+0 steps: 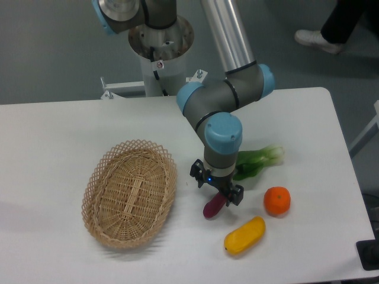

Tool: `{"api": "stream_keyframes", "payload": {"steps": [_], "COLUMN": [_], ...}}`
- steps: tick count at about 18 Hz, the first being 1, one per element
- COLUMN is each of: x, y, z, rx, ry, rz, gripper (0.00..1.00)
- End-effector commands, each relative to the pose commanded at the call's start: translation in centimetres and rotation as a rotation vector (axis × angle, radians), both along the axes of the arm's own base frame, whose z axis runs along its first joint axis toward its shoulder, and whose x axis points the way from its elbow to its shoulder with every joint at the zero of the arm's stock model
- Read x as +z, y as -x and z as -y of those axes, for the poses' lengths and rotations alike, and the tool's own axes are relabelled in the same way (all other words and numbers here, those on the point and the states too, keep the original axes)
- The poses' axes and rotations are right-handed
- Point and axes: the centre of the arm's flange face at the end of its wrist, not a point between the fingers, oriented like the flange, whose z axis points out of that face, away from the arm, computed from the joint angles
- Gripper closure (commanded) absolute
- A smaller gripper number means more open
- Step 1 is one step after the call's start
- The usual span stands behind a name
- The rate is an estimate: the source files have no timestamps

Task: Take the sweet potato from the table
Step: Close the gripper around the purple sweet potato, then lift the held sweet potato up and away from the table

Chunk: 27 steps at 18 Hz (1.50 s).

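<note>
The sweet potato [213, 207] is a small dark purple-magenta oblong lying at an angle on the white table [59, 136], right of the basket. My gripper [219, 196] points straight down over its upper end. One finger stands on each side of the sweet potato, and the jaws look still open around it. Its lower left end sticks out from under the gripper, at or just above the tabletop. The wrist hides the fingertips.
A woven wicker basket [130, 192] stands left of the gripper. A yellow-orange oblong fruit [244, 235] lies just below right, a round orange [277, 200] to the right, and a green leafy vegetable [259, 161] behind the wrist. The table's front edge is near.
</note>
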Motion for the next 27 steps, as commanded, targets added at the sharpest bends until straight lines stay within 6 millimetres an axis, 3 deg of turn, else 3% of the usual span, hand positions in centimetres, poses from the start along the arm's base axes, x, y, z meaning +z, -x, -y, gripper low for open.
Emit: {"api": "stream_keyframes", "payload": {"steps": [3,4,6,7,8,15,17,21,27], "x": [0.0,0.1,0.2,0.3,0.4,1.3,2.5,7.6,17.3], "y": [0.1,0.2,0.3,0.3,0.4,0.6,1.2,3.0,8.3], "z": [-0.1,-0.2,-0.2,-0.3,-0.3,-0.4,-0.6,-0.8,1.4], "rx": [0.0,-0.002,-0.003,-0.008,-0.016,-0.047,-0.057,-0.106,-0.122], "ry": [-0.006,-0.012,-0.013,-0.014,-0.013,-0.021,-0.034,-0.064,-0.021], "rz": [-0.007,-0.014,-0.016,-0.018,-0.021,-0.036,-0.057,-0.112,-0.06], "gripper": [0.01,0.12,0.5,0.63,0.68,0.73,0.72,0.72,0.72]}}
